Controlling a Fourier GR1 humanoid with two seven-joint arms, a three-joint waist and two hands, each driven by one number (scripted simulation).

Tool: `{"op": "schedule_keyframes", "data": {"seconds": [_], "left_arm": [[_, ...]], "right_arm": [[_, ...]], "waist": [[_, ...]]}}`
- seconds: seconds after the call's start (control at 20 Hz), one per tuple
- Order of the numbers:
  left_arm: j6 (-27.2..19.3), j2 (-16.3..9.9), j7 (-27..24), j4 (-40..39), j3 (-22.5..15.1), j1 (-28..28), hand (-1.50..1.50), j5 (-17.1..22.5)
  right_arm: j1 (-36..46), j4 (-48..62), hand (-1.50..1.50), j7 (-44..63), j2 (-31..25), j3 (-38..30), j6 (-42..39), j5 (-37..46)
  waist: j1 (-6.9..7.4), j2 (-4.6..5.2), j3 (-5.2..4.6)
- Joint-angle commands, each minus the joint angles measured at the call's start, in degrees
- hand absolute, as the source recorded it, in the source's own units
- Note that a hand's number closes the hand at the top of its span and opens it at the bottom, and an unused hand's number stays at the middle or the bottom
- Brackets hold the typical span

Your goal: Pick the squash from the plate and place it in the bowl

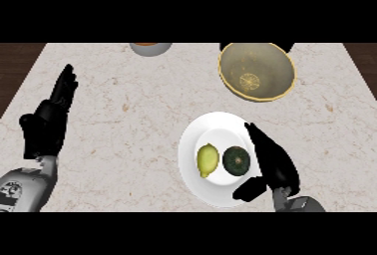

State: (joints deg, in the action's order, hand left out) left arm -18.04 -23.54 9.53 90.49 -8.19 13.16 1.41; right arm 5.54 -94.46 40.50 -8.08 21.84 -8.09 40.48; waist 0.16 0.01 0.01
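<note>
Squash (236, 161) on plate (213, 124), right hand (274, 162) open just beside it

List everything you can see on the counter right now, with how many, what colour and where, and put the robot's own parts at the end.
counter: one, pale marbled stone, fills most of the view.
plate: one, white, right of centre, toward the near edge.
lemon: one, yellow-green, on the plate, left side.
squash: one, dark green, round, on the plate, right of the lemon.
bowl: one, yellow-rimmed with a citrus slice inside, far right of the counter.
small dish: one, grey with something orange in it, far edge, partly cut off.
left hand: one, black, open, fingers up, resting at the view's left.
right hand: one, black, open, over the plate's right rim beside the squash.
</note>
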Motion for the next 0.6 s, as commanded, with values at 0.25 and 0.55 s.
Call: {"op": "schedule_keyframes", "data": {"seconds": [0.25, 0.55], "left_arm": [[4.2, 2.9, 0.4, -3.2, 4.4, 2.6, 0.00, -3.5], [3.8, 7.7, -0.6, -3.8, 4.7, 2.2, 0.00, -8.0]], "right_arm": [[4.6, 13.7, -1.50, -5.2, 6.3, -1.4, 4.0, 3.8], [5.2, 19.8, -1.50, -11.6, 6.8, -4.3, 6.3, 4.7]], "waist": [[-0.10, 0.06, 0.00], [-0.19, 0.05, 0.00]]}}
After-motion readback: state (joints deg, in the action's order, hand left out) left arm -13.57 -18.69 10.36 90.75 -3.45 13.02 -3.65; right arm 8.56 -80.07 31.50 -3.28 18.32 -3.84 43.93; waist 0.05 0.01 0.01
